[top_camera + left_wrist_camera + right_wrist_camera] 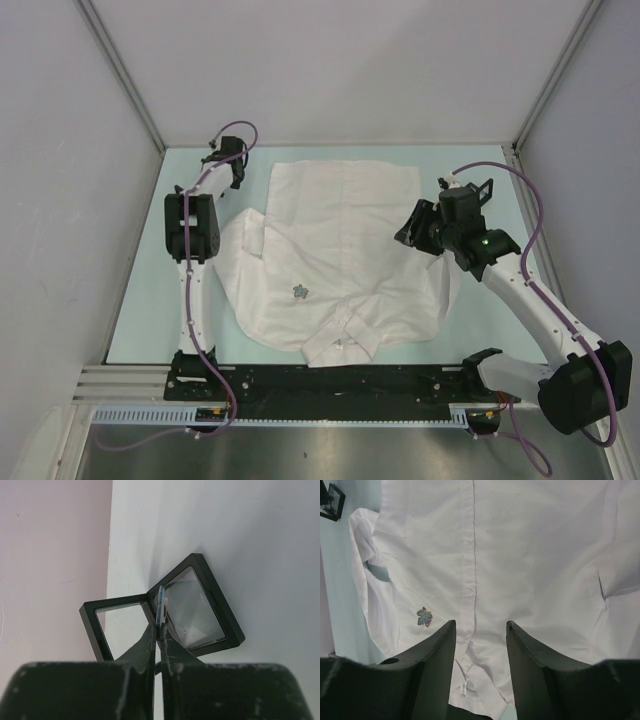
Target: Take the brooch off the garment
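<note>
The garment (pixel 340 250), a large white button-front shirt, lies spread flat in the middle of the table. The brooch (pixel 299 290), a small blue-green leaf, sits pinned on its near left part and also shows in the right wrist view (pixel 424 616). My right gripper (pixel 480 625) is open and empty, held above the shirt to the right of the button strip and the brooch; in the top view (pixel 408 232) it hovers over the shirt's right side. My left gripper (pixel 160 627) is at the far left corner (pixel 224 158), shut on a thin blue-and-white piece (pixel 161 605) that I cannot identify.
An open black hinged display box (pixel 165 615) with clear panes lies on the table under the left gripper, next to the left wall; it shows in the right wrist view (pixel 330 502) too. Walls enclose the table on three sides.
</note>
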Available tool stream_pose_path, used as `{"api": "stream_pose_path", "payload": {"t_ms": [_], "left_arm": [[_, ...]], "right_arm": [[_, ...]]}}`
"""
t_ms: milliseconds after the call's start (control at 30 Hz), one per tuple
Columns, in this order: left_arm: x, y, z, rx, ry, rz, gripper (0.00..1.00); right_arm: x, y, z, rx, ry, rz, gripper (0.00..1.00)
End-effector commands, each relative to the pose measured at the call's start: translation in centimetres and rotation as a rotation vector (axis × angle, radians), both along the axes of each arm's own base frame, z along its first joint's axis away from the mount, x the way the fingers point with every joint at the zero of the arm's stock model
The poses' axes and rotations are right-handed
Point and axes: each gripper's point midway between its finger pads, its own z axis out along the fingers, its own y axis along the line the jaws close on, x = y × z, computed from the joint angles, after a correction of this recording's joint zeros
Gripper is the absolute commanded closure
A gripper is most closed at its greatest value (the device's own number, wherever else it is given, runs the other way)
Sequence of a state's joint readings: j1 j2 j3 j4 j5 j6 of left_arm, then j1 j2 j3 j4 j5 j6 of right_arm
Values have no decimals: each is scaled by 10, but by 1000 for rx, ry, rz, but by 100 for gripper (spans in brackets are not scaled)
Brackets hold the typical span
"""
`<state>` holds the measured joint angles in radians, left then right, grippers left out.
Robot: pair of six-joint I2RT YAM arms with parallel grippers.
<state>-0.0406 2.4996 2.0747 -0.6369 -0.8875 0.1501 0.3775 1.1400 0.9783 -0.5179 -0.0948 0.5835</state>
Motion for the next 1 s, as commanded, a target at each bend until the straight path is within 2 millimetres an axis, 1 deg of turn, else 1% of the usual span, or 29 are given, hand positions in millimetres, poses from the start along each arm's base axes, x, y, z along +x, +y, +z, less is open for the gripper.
{"api": "stream_pose_path", "payload": {"t_ms": [0, 133, 167, 200, 267, 300, 367, 400, 467, 500, 533, 600, 633, 667, 700, 733, 767, 800, 833, 867, 900, 933, 967], "left_arm": [[9, 8, 17, 25, -40, 10, 90], [9, 6, 18, 12, -44, 7, 79], [9, 5, 20, 9, -48, 6, 77], [10, 4, 25, 0, -62, 9, 71], [11, 1, 29, -24, -75, 1, 67], [11, -1, 37, -38, -94, 3, 64], [13, -7, 43, -77, -115, -12, 62], [13, -10, 54, -95, -142, -12, 57], [15, -21, 60, -149, -162, -39, 51], [14, -25, 64, -174, -172, -40, 44], [14, -29, 74, -198, -194, -45, 42], [10, -41, 76, -259, -200, -59, 38], [9, -46, 92, -281, -229, -69, 37], [7, -58, 91, -337, -234, -87, 31], [4, -66, 98, -377, -256, -88, 26], [1, -73, 117, -411, -293, -104, 25], [-3, -88, 122, -475, -303, -120, 25], [-6, -95, 132, -504, -324, -129, 25], [-13, -105, 156, -538, -368, -156, 25], [-19, -115, 157, -586, -374, -167, 24], [-23, -121, 163, -615, -385, -186, 23], [-29, -128, 173, -641, -400, -204, 23], [-41, -141, 183, -711, -412, -233, 21]], "right_arm": [[4, 1, 9, 14, -29, -2, 51], [4, 1, 9, 16, -28, -2, 51], [5, 1, 9, 15, -30, -5, 51], [4, 0, 8, 13, -28, -6, 51], [5, 0, 8, 13, -28, -6, 51], [5, 0, 8, 13, -28, -6, 51], [5, 1, 8, 17, -27, -7, 51], [5, 1, 8, 14, -27, -7, 51], [5, 0, 7, 15, -23, -13, 51], [5, -1, 6, 15, -18, -16, 51], [4, 0, 5, 12, -13, -13, 51], [3, -3, 4, 1, -11, -19, 51], [1, -4, 2, -8, -6, -18, 51], [2, -6, 2, -25, -15, -13, 51], [1, -7, 2, -38, -19, -8, 51], [2, -10, 2, -52, -23, -16, 50], [1, -12, 0, -71, -28, -2, 50], [1, -12, -2, -82, -22, 0, 50], [0, -13, -3, -91, -20, 0, 49], [0, -14, -4, -93, -17, 1, 49], [-1, -13, -5, -97, -11, 3, 49], [-3, -11, -5, -93, -8, 9, 49], [-8, -4, -5, -88, -5, 31, 49]]}}
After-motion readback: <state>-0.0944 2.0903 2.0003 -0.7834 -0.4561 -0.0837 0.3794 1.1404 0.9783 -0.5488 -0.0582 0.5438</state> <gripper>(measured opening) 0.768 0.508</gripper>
